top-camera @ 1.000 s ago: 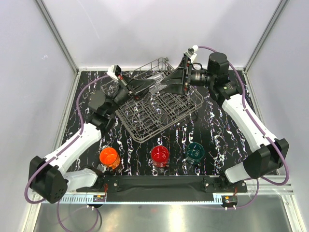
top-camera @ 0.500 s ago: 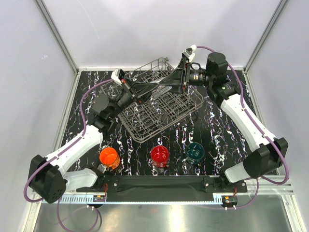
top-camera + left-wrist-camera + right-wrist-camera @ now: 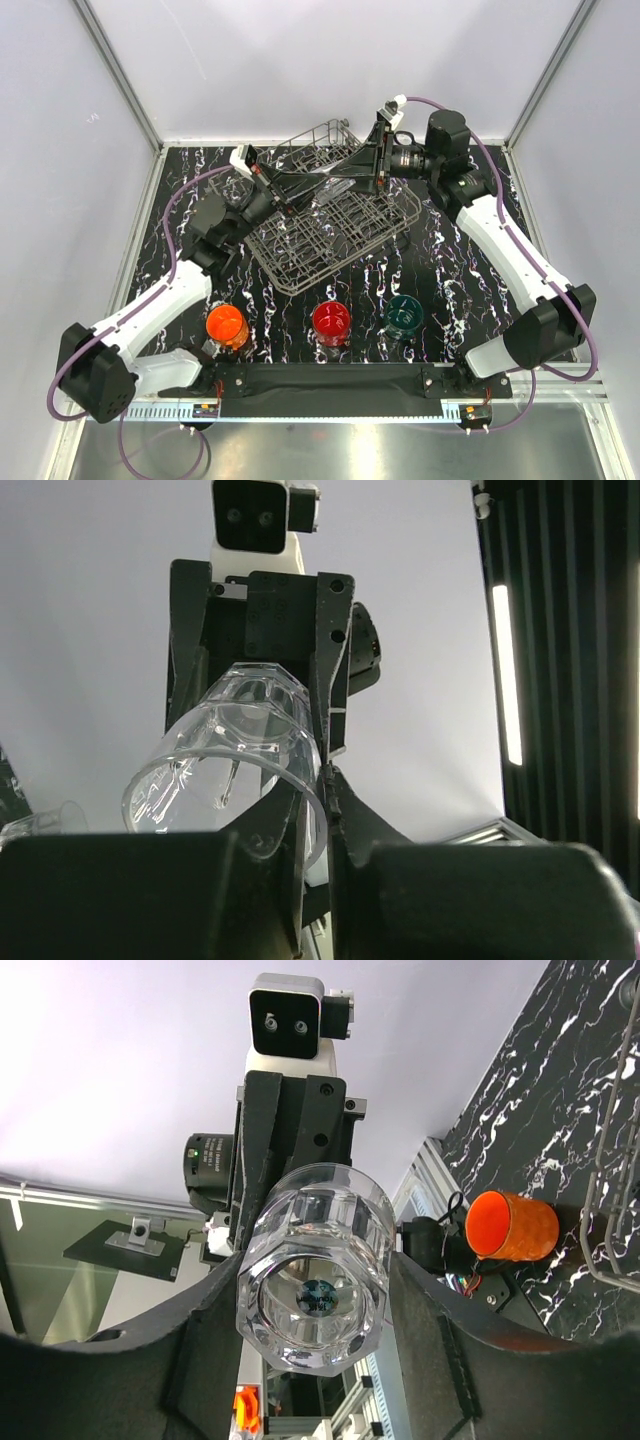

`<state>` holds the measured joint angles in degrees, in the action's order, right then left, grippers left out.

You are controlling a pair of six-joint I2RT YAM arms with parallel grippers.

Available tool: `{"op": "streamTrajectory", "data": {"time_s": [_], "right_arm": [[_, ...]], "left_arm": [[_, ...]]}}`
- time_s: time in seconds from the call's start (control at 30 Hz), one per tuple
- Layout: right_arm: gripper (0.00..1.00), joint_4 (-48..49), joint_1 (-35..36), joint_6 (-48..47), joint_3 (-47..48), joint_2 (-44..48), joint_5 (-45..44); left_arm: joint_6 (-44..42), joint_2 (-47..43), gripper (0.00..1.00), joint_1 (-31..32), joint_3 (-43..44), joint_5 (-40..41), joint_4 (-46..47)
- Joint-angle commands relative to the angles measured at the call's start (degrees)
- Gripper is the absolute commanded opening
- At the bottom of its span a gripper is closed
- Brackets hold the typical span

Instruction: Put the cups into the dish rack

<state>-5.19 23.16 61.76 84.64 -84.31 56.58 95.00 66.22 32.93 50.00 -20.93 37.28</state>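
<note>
Near edge of worktop (image 3: 460,290): orange cup (image 3: 226,325), red cup (image 3: 331,321) and teal cup (image 3: 405,313) stand upright in a row, left to right. None is loaded. Dish rack (image 3: 330,230) sits skewed past mid-worktop, toward the far edge; can't make out any cup in it from above. Above its far side a clear cup (image 3: 230,765) is in the air between both arms. Left gripper (image 3: 322,780) is pinched on its rim wall. Right gripper (image 3: 313,1295) has its jaws around the body, looks like contact on both sides. Reads as a mid-air handover. My estimate: early, at least four cups left.
</note>
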Motion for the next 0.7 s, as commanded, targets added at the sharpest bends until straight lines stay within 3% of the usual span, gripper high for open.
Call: {"op": "streamTrajectory", "data": {"time_s": [0.0, 0.07, 0.1, 0.17, 0.2, 0.3, 0.4, 0.67], "right_arm": [[0.00, 0.80, 1.10, -2.42, 0.26, 0.64, 0.29], [0.00, -0.26, 0.93, -2.96, 0.00, 0.73, -0.06], [0.00, -0.52, 1.01, -3.22, -0.26, 0.73, -0.24], [0.00, -2.10, 1.01, -3.66, -0.62, 0.82, -1.29], [0.00, -2.89, 1.01, -4.18, -0.70, 0.82, -1.73], [0.00, -3.68, 0.93, -4.19, -1.67, 1.08, -2.61], [0.00, -5.43, 1.01, -5.24, -1.59, 1.17, -3.75], [0.00, -13.78, 0.93, -8.58, -1.59, 2.22, -11.48]], "left_arm": [[-2.80, -3.19, 0.16, 0.56, -0.25, -1.04, -6.32], [-3.94, -4.16, 0.25, 0.47, -1.21, -1.83, -9.58], [-4.12, -5.21, 0.41, 0.47, -1.65, -1.92, -10.03], [-4.65, -6.44, 0.58, -0.14, -3.06, -2.19, -12.39], [-6.13, -8.10, 0.75, -0.32, -3.41, -2.36, -13.36], [-10.60, -11.70, 0.99, -1.37, -3.68, -2.45, -22.65], [-14.56, -14.70, 0.99, -2.87, -3.94, -2.45, -27.76], [-23.45, -23.40, 0.99, -5.76, -0.09, -3.59, -57.81]]}}
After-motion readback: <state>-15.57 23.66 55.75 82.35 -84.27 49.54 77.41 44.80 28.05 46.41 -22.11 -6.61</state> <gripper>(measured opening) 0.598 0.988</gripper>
